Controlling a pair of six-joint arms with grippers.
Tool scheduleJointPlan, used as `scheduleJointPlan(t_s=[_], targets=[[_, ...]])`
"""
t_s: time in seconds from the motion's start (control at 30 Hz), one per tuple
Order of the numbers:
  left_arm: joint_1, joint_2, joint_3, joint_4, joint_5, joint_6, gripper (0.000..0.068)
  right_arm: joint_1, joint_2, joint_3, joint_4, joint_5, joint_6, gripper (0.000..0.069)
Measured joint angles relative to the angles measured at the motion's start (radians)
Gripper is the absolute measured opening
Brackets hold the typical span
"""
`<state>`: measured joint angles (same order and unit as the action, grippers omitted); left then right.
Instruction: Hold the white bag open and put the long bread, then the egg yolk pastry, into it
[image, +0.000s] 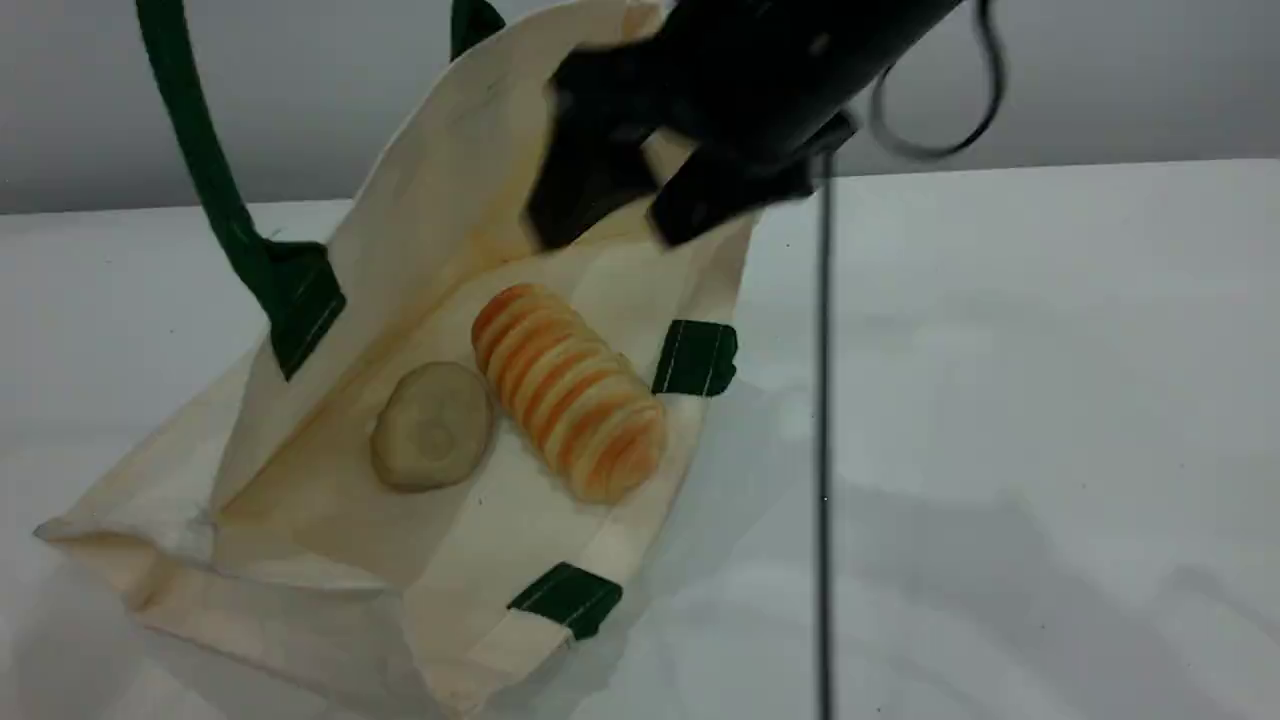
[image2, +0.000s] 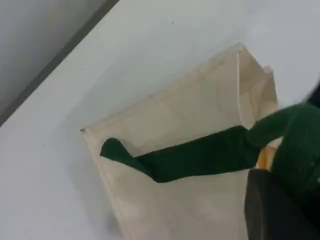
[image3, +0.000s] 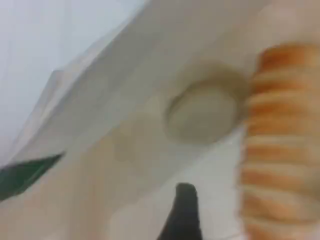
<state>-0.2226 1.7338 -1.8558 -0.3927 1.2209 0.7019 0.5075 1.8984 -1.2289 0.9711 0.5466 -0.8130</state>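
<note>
A white bag (image: 300, 560) lies open on the pale desk (image: 1000, 400), its mouth gaping toward the camera and the right of the scene view. One green handle (image: 200, 150) rises taut out of the top edge of that view and lifts the bag's upper wall. In the left wrist view the strap runs, bunched, to the left claw (image2: 272, 205), whose fingers are pressed together on it. The lower wall rests flat on the desk, with two green patches (image: 695, 357) at its rim.

On that lower wall, inside the bag, lies the long loaf (image: 570, 390) — orange-gold, crossed by pale ridges. Its long axis slants from upper left to lower right in the scene view, the lower-right end close to the rim between the two patches, the other end pointing up toward the raised wall. The round pastry (image: 432, 425), pale beige and dome-shaped, sits against the loaf's left side, about level with its middle.

The right claw (image: 610, 230), black and blurred, hangs over the far part of the bag with its fingers spread wide — cream cloth shows in the gap. Its own camera shows one dark fingertip (image3: 182, 212) over the bag's lining, the pastry and loaf just beyond.
</note>
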Motion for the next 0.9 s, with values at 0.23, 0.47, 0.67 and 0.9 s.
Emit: scheduleJointPlan(t_s=[0.23, 0.47, 0.67, 0.9], targets=[[0.0, 0.0, 0.0, -0.006, 0.0, 0.0, 0.008, -0.174, -0.003, -0.039, -0.047, 0.008, 0.0, 0.0589], [0.0, 0.0, 0.0, -0.011, 0.0, -0.001, 0.008, -0.329, -0.003, -0.124, -0.087, 0.018, 0.03, 0.0589], [0.0, 0.0, 0.0, -0.012, 0.0, -0.003, 0.008, -0.425, -0.003, -0.156, -0.167, -0.001, 0.093, 0.0589], [0.0, 0.0, 0.0, -0.064, 0.0, 0.0, 0.008, -0.475, -0.003, -0.156, -0.222, -0.009, 0.132, 0.0589]])
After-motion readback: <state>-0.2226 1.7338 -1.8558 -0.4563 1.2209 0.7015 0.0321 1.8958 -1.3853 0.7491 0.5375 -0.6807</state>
